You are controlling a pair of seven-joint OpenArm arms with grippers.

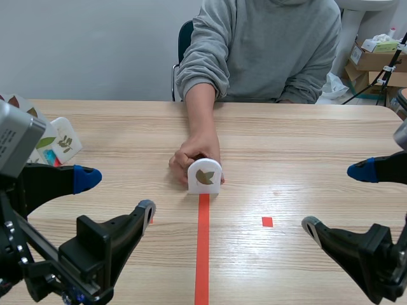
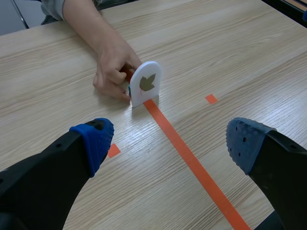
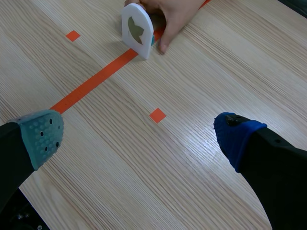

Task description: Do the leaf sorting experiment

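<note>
Presentation step: a person's hand (image 1: 194, 155) holds 1 leaf card (image 1: 204, 176) upright on the desk (image 1: 305, 140). Left claw (image 1: 116, 194) and right claw (image 1: 335, 198) released, empty. Next, probably: grasp the card once the hand clears.

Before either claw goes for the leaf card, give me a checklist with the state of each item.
1. Left claw open and holding nothing: ok.
2. Right claw open and holding nothing: ok.
3. Leaf card standing upright on the tape line: ok.
4. Person's hand off the card: not ok, it grips the card from behind.
5. Leaf picture facing the robot: ok.
6. Side on which this leaf belongs: cannot tell; wait for the hand to let go before reaching.
</note>
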